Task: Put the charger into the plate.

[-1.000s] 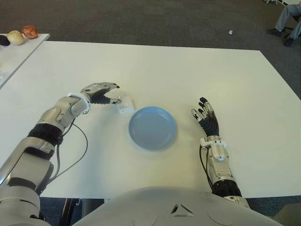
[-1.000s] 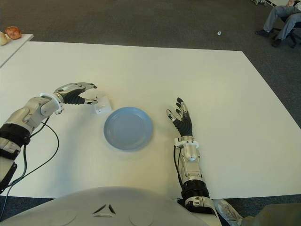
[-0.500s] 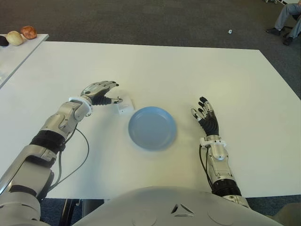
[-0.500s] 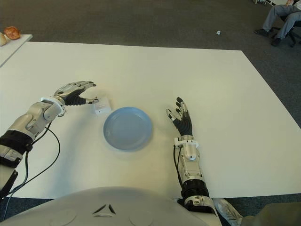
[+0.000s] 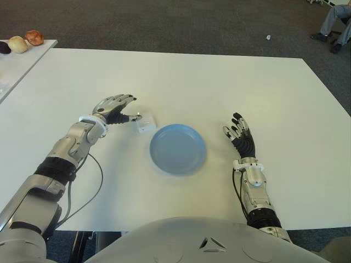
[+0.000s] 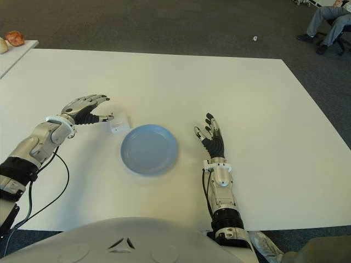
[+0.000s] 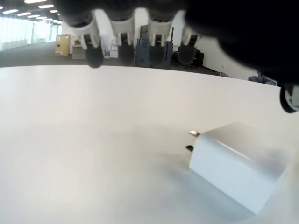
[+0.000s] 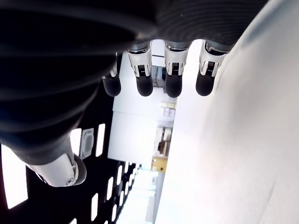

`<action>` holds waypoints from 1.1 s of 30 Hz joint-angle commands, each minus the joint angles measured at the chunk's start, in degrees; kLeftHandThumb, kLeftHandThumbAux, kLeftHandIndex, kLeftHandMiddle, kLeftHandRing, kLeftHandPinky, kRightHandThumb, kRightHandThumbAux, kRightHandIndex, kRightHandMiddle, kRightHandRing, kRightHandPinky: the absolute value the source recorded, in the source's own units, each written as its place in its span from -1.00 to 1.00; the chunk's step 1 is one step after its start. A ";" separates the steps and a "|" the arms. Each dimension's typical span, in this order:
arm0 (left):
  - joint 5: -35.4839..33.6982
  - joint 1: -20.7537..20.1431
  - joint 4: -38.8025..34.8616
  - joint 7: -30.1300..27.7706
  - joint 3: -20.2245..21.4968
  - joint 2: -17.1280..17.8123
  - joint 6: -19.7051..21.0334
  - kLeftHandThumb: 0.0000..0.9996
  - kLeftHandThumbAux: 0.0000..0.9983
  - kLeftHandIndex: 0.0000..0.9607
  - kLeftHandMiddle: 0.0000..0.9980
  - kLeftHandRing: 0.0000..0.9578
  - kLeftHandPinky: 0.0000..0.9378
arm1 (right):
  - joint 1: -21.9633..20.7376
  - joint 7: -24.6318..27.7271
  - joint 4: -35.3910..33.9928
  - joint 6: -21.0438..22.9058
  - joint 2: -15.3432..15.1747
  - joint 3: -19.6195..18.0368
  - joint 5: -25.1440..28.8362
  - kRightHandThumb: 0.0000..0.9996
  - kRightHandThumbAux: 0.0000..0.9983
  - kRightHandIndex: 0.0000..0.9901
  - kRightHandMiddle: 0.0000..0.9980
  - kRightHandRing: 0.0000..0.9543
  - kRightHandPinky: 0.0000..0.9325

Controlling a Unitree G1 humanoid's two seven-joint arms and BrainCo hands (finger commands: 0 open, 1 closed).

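A small white charger (image 5: 145,125) lies on the white table (image 5: 219,82), just left of the round blue plate (image 5: 177,149). In the left wrist view the charger (image 7: 239,173) rests flat with its two prongs (image 7: 191,141) pointing away from the plate. My left hand (image 5: 133,108) hovers right beside the charger on its left, open, with fingers spread above the table and nothing between them. The thumb tip (image 7: 289,97) is close to the charger's top. My right hand (image 5: 239,134) shows to the right of the plate, palm facing left and open.
A second table at the far left carries a few round food items (image 5: 18,44). A person's legs (image 5: 335,21) show at the far right on the dark carpet. A black cable (image 5: 82,189) loops under my left forearm.
My left hand has stayed about where it was beside the charger, which stays on the table beside the plate. The right hand has not moved.
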 commanded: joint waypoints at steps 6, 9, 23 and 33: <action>0.71 0.97 0.31 1.24 0.23 -1.23 0.46 -0.58 -0.60 -1.00 -1.00 -1.00 -1.00 | 1.89 -0.48 3.13 2.29 0.62 0.25 -0.04 -0.98 0.23 -0.93 -0.83 -0.85 -0.83; 0.67 0.89 0.41 1.37 0.21 -1.34 0.47 -0.58 -0.60 -1.00 -1.00 -1.00 -1.00 | 1.93 -0.58 3.08 2.31 0.61 0.29 -0.05 -0.99 0.23 -0.93 -0.83 -0.85 -0.83; 0.17 0.68 0.00 1.06 0.35 -1.60 0.14 -0.59 -0.60 -1.00 -1.00 -1.00 -1.00 | 2.19 -0.86 2.34 2.92 0.84 0.61 -0.01 -0.99 0.27 -0.93 -0.86 -0.88 -0.85; 0.04 0.12 -0.16 0.07 -0.14 -2.45 0.26 -0.60 -0.61 -1.00 -1.00 -1.00 -1.00 | 2.27 -0.95 2.01 3.19 0.87 0.73 -0.10 -0.99 0.27 -0.93 -0.85 -0.87 -0.84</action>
